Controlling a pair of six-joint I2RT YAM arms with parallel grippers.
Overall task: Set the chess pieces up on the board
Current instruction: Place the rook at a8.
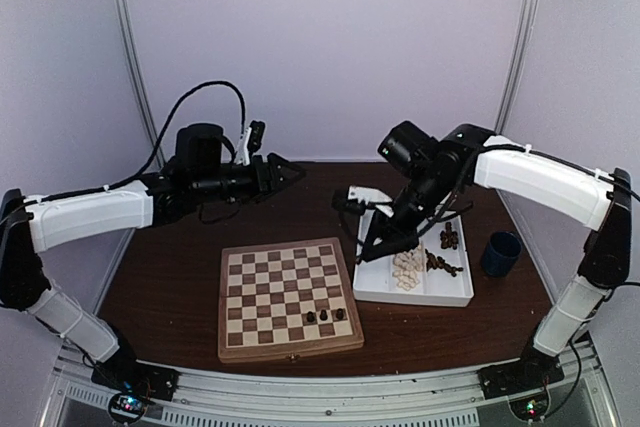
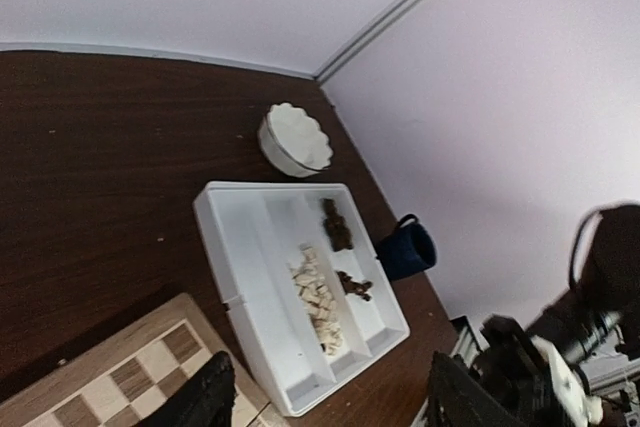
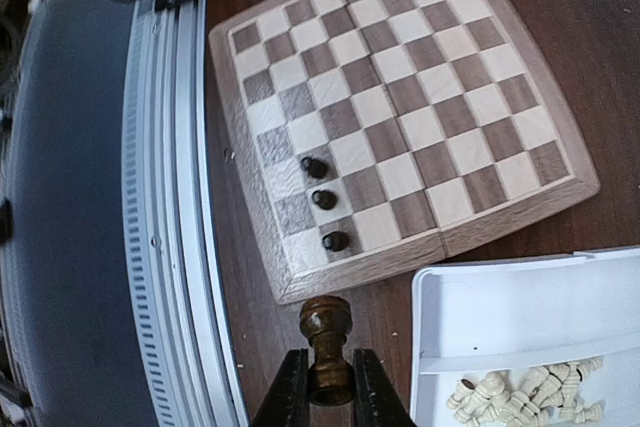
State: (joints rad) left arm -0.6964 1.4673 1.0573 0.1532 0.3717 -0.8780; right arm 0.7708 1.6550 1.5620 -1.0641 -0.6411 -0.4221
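At the near edge an aluminium rail [image 1: 330,389] carries both arm bases. Just beyond lies the chessboard [image 1: 268,287], flat and square to it, with three dark pawns [image 1: 324,316] upright side by side in its second-nearest row, at the right end. The other squares are bare.

The right gripper [image 3: 328,375] hangs between the board's right edge and the white divided tray [image 1: 374,279], its jaws clamped on the head end of a dark brown chess piece [image 3: 326,323], base pointing out. Such a turned wooden piece is probably light, hard and smooth, and likely to tip on its narrow base. A hold near the head, as here, seems soundest.

In the tray, cream pieces [image 1: 406,269] fill one compartment and loose dark pieces [image 1: 443,265] lie in the next. A dark blue cup [image 1: 500,253] stands just right of it.

Further back the left gripper [image 2: 335,399] hovers with its jaws wide apart, holding nothing. A white scalloped bowl [image 2: 295,139] sits behind the tray.

The dark wood table [image 1: 300,209] looks smooth and level, and pale walls [image 1: 320,47] enclose it.
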